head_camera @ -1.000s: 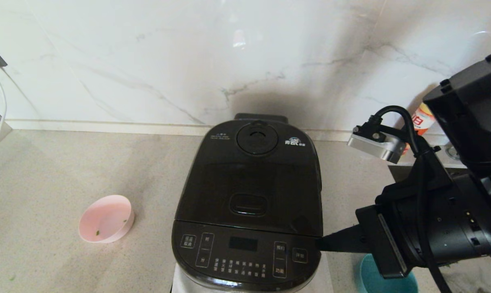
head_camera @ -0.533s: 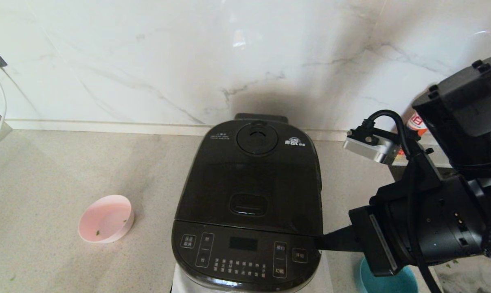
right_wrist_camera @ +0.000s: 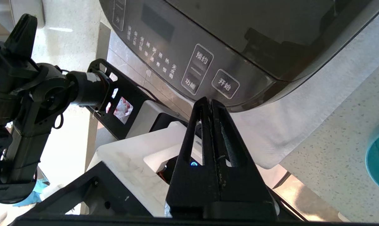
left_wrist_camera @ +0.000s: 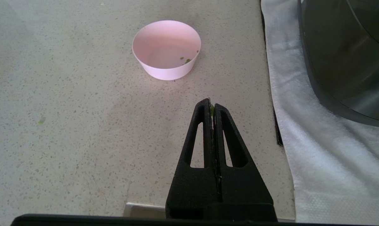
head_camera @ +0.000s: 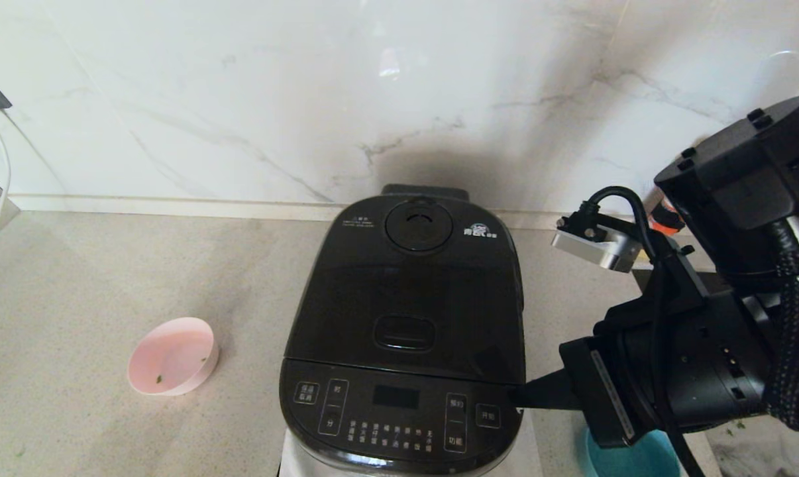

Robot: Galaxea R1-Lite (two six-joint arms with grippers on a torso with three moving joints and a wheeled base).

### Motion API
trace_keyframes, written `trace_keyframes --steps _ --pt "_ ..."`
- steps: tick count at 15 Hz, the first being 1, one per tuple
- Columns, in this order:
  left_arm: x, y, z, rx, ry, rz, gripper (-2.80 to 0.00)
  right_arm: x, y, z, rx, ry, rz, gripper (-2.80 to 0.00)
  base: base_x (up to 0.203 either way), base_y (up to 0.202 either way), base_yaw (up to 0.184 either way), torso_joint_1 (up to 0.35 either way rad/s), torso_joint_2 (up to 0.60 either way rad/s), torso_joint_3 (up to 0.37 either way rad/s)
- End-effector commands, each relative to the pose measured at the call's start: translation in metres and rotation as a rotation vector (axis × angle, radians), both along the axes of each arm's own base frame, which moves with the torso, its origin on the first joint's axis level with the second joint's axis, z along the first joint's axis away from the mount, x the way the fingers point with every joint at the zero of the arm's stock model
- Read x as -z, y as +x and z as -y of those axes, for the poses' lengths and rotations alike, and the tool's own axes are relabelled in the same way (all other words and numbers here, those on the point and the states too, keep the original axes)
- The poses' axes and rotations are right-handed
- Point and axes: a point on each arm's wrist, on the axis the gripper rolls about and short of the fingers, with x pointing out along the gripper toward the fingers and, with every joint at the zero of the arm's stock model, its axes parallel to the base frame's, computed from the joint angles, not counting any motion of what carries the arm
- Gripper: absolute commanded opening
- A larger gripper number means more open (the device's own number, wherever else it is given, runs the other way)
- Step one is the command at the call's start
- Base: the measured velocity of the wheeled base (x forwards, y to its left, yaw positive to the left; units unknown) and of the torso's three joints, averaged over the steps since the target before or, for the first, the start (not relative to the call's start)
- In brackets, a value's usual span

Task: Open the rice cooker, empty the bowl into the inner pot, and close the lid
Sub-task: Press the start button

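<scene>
The black rice cooker point(head_camera: 403, 331) stands in the middle of the counter with its lid point(head_camera: 406, 291) closed, so the inner pot is hidden. My right gripper point(head_camera: 515, 397) is shut and empty, its tip at the cooker's front right corner beside the control panel point(right_wrist_camera: 192, 62); the right wrist view shows the right gripper point(right_wrist_camera: 207, 102) just off the panel's buttons. A pink bowl point(head_camera: 172, 356) holding a few green bits sits to the cooker's left. My left gripper point(left_wrist_camera: 211, 105) hangs shut over the counter short of the pink bowl point(left_wrist_camera: 166, 48), a green scrap stuck between its tips.
A teal bowl point(head_camera: 628, 457) sits at the front right, mostly under my right arm. A white cloth point(left_wrist_camera: 318, 150) lies beneath the cooker. A marble wall point(head_camera: 307, 99) closes the back. An orange bottle point(head_camera: 664, 217) peeks out behind the right arm.
My right arm has shifted a little to the left, bringing its shut tip slightly closer against the cooker's front right corner. The lid and the bowls have not moved.
</scene>
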Motion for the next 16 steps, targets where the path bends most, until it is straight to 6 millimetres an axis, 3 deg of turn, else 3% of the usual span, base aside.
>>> trace_keyframes --steps 1,16 --pt "0.000 0.000 0.000 -0.001 0.000 0.000 -2.80 0.002 0.001 0.000 0.006 -0.005 -0.008 -2.80 0.000 0.000 0.000 0.000 0.00 0.000" --pt "0.000 0.000 0.000 -0.001 0.000 -0.001 -2.80 0.014 0.016 -0.012 0.017 -0.016 -0.019 -2.80 0.000 0.000 0.000 0.000 0.00 0.000"
